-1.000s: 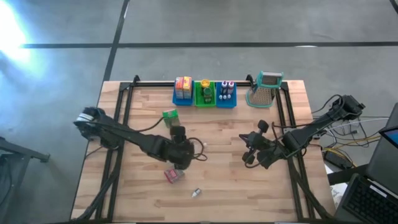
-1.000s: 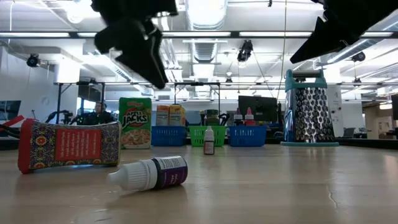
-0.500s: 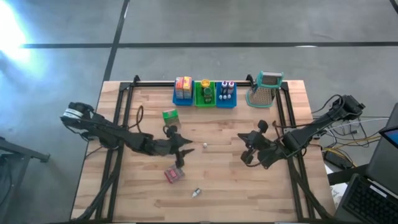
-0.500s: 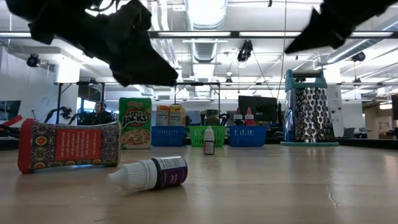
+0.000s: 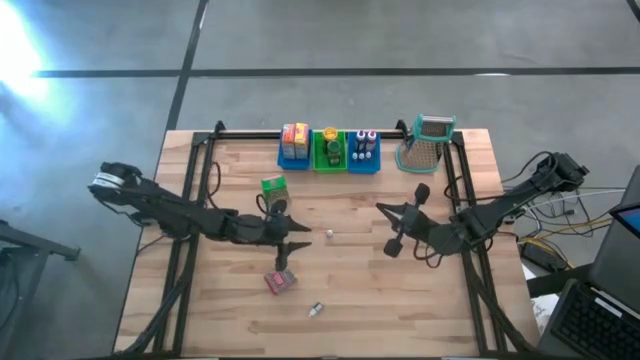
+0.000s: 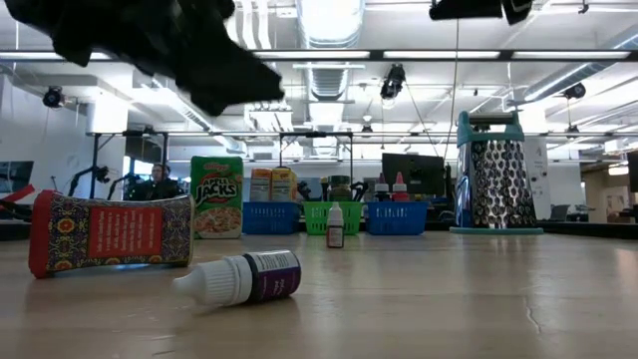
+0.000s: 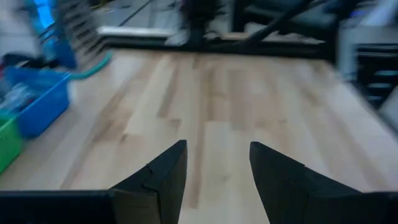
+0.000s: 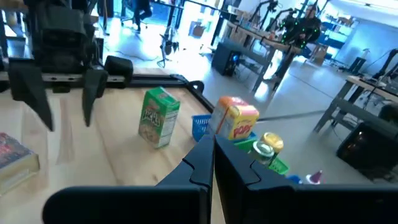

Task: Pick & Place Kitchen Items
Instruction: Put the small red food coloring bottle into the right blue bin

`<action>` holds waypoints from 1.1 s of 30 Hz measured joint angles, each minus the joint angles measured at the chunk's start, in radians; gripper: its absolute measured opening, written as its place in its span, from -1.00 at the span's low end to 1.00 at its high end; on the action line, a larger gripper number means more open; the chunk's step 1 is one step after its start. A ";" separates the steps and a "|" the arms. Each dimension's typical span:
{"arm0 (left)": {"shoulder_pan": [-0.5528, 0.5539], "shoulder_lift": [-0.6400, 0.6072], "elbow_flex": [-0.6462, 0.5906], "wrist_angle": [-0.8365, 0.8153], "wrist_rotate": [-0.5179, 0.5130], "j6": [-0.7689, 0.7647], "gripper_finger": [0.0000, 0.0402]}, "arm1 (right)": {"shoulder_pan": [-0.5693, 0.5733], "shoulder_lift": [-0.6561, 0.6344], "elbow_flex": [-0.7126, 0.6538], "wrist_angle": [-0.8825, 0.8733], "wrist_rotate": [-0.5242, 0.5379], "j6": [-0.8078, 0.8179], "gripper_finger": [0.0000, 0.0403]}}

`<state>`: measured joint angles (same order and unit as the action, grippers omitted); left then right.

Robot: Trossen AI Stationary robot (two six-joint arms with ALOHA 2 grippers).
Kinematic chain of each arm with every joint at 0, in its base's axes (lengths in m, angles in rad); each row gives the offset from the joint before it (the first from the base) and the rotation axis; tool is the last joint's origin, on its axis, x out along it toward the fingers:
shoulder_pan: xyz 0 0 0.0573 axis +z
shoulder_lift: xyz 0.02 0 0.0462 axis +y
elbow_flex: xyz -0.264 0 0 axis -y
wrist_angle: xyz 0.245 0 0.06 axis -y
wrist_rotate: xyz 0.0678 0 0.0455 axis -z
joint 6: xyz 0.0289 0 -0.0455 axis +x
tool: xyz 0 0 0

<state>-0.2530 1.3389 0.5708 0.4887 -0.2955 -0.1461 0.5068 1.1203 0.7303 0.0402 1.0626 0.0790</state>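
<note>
On the bench [image 5: 200,320], several kitchen items lie loose around the middle. A green box [image 5: 273,186] stands at about 11 o'clock from the centre, a pink-red packet [image 5: 279,282] lies at about 7 o'clock, a small purple bottle [image 5: 316,310] lies on its side just beyond it towards 6 o'clock, and a tiny white bottle [image 5: 329,233] stands almost at the centre. Other goods already sit in the blue and green bins [image 5: 329,158] at 12 o'clock, beside the grater [image 5: 424,143].

Between the green box and the packet hangs the left gripper [image 5: 290,245], its fingers parted with a narrow gap and nothing between them. I think this gap is the main risk: if it goes down on the packet or the box, the fingers may land on top and push the item away, or tip the box over.

At 3 o'clock from the centre, the right gripper [image 5: 394,232] is fully closed and empty. If it moves towards the white bottle while the left arm works near it, the two arms could collide, or the bottle could be knocked over.
</note>
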 joint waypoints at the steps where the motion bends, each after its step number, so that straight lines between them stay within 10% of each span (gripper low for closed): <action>1: 0.001 -0.016 0.001 -0.001 0.031 0.010 -0.10 | 0.000 -0.006 0.006 0.004 0.000 -0.012 -0.96; 27: 0.232 -0.025 -0.119 -0.003 0.255 0.045 -0.11 | -0.370 -0.007 0.045 0.031 -0.178 -0.105 -0.96; 33: 0.248 0.101 -0.109 0.210 0.243 0.067 -0.12 | -0.415 -0.013 0.046 0.097 -0.178 -0.118 -0.96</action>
<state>-0.0049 1.4404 0.4621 0.6991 -0.0523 -0.0794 0.0918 1.1076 0.7761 0.1369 0.8845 -0.0391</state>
